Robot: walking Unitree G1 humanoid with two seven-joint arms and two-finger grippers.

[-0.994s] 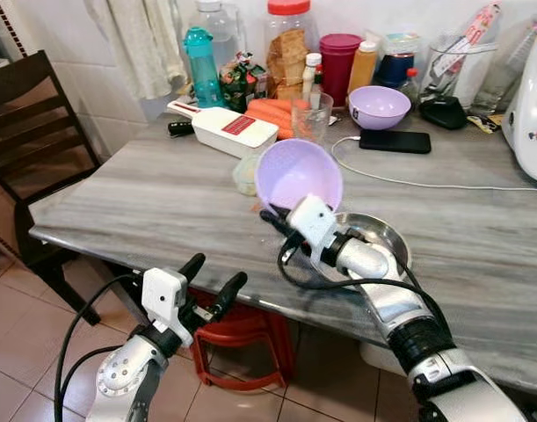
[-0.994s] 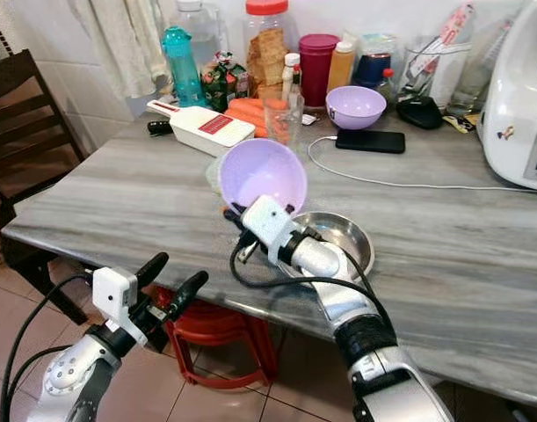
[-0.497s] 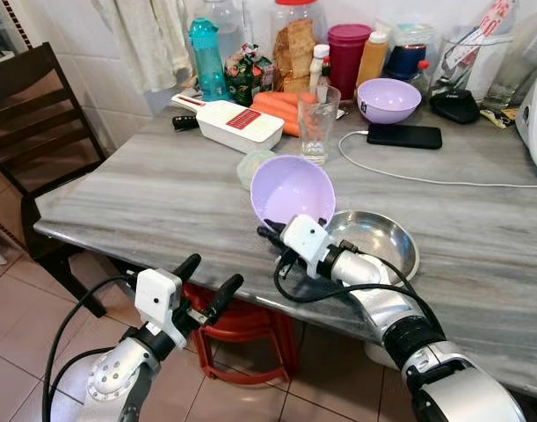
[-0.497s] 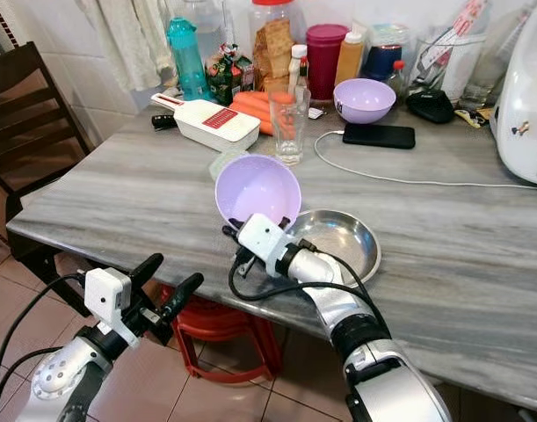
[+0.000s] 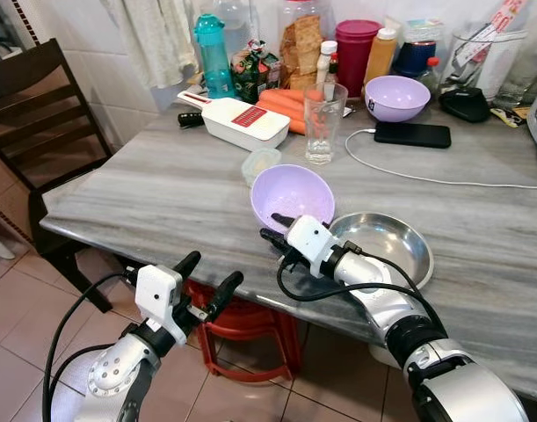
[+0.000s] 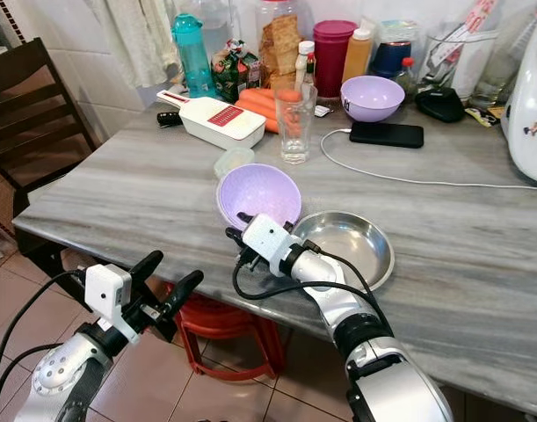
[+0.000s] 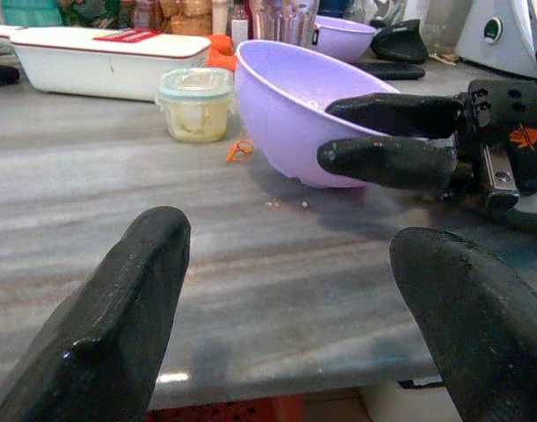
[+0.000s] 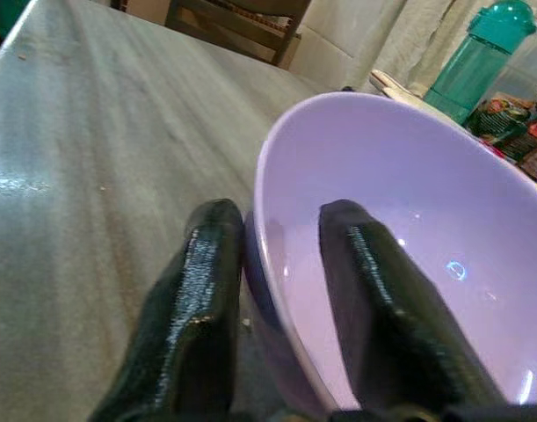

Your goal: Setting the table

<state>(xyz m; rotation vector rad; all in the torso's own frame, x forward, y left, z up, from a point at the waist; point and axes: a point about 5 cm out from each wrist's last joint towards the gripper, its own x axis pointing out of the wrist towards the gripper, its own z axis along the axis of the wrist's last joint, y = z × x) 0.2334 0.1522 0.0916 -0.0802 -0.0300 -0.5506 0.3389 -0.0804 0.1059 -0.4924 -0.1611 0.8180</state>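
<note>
— Where's the lilac bowl (image 5: 292,194)?
— On the desk (image 5: 145,189), just left of the steel bowl (image 5: 384,247); the right hand (image 8: 281,264) pinches its near rim, one finger inside.
— The left hand (image 5: 205,280)?
— Fingers apart, empty, below the desk's near edge.

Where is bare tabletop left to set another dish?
Bare marble lies at the table's left end, left of the held lavender plastic bowl, and on the right past the steel bowl, below the white cable. The back edge by the white slicer box is crowded.
</note>
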